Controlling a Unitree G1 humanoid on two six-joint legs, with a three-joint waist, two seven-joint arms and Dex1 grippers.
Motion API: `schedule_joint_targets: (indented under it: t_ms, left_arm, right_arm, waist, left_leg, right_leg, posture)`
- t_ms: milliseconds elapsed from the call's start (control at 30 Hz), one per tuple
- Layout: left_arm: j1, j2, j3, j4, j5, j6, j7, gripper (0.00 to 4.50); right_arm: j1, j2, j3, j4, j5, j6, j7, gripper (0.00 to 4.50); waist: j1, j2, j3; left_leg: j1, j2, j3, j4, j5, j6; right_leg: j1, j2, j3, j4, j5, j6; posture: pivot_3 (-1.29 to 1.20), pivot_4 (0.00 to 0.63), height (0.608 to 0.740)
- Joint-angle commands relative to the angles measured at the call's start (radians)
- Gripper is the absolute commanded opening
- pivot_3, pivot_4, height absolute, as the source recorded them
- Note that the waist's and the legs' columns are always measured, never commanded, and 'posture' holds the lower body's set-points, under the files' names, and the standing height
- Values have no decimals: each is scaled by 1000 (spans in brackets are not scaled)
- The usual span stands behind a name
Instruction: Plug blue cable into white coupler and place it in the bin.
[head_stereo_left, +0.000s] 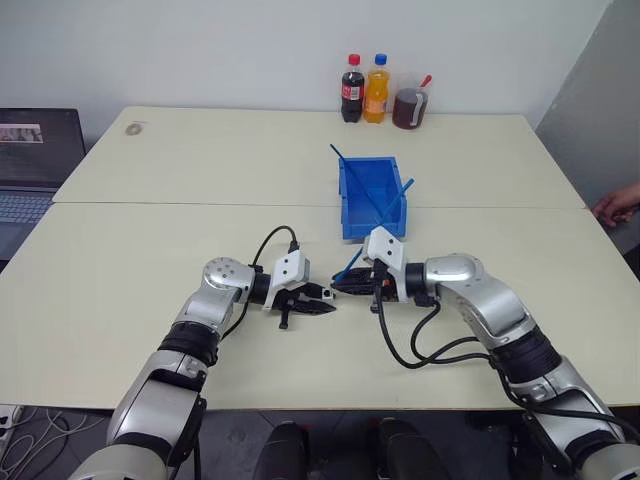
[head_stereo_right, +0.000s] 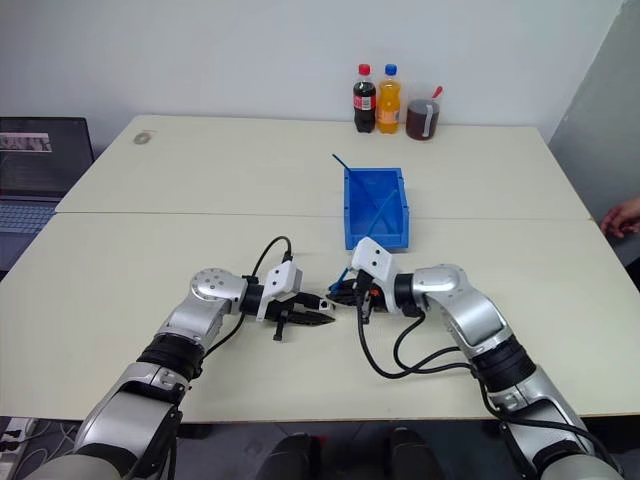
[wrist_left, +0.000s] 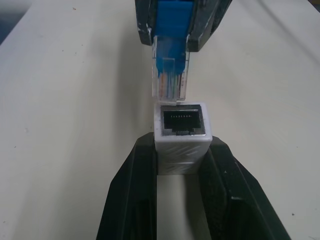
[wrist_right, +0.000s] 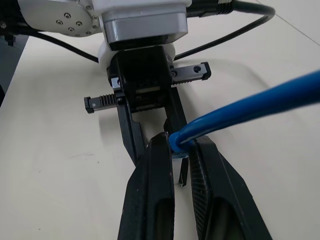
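A: Where is the white coupler (wrist_left: 181, 131) at this moment?

B: Pinched between the two black fingers of the left gripper (head_stereo_left: 318, 304), socket face turned to the right, toward the other arm. The jaws are nearly closed, tight on its sides.

A: And the blue cable (wrist_right: 250, 107)?

B: The right gripper (head_stereo_left: 345, 286) has it, jaws clamped narrow just behind the clear plug (wrist_left: 170, 80). The plug sticks out past the fingertips toward the left.

A: How close are plug and socket?

B: In the left wrist view the plug's tip sits just at the edge of the socket's rim, right beside it. I cannot tell whether they touch. The plug has not gone in; the whole dark socket opening is visible.

A: Where do the grippers meet on the table (head_stereo_left: 140, 260)?

B: Near the near edge, about the middle, tip to tip above the tabletop.

A: And the bin (head_stereo_left: 352, 200)?

B: Farther back, slightly right of the grippers, well apart from the coupler. A thin blue cable lies across the bin, its ends poking over the rim. Beyond it stand two bottles (head_stereo_left: 364, 90) and a cup (head_stereo_left: 409, 107).
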Motion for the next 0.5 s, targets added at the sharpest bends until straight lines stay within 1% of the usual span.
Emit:
schedule_joint_targets:
  t_ms: [33, 233, 500]
  left_arm:
    - [23, -4, -21, -14, 27, 7, 13, 801]
    - [35, 5, -16, -31, 24, 15, 19, 801]
    - [39, 8, -17, -53, 20, 30, 25, 801]
  right_arm:
    - [-22, 14, 3, -6, -10, -25, 29, 150]
    - [-30, 24, 13, 0, -23, -27, 57, 150]
    - [-48, 30, 30, 61, -76, -64, 63, 150]
  waist:
    - [0, 0, 0]
    - [0, 0, 0]
    - [-1, 0, 0]
  left_leg:
    - [0, 0, 0, 0, 0, 0]
    - [0, 0, 0, 0, 0, 0]
    - [1, 0, 0, 0, 0, 0]
  right_leg:
    - [0, 0, 0, 0, 0, 0]
    - [0, 0, 0, 0, 0, 0]
    - [0, 0, 0, 0, 0, 0]
  posture:
    - [0, 150, 740]
    - [0, 150, 740]
    - [0, 150, 740]
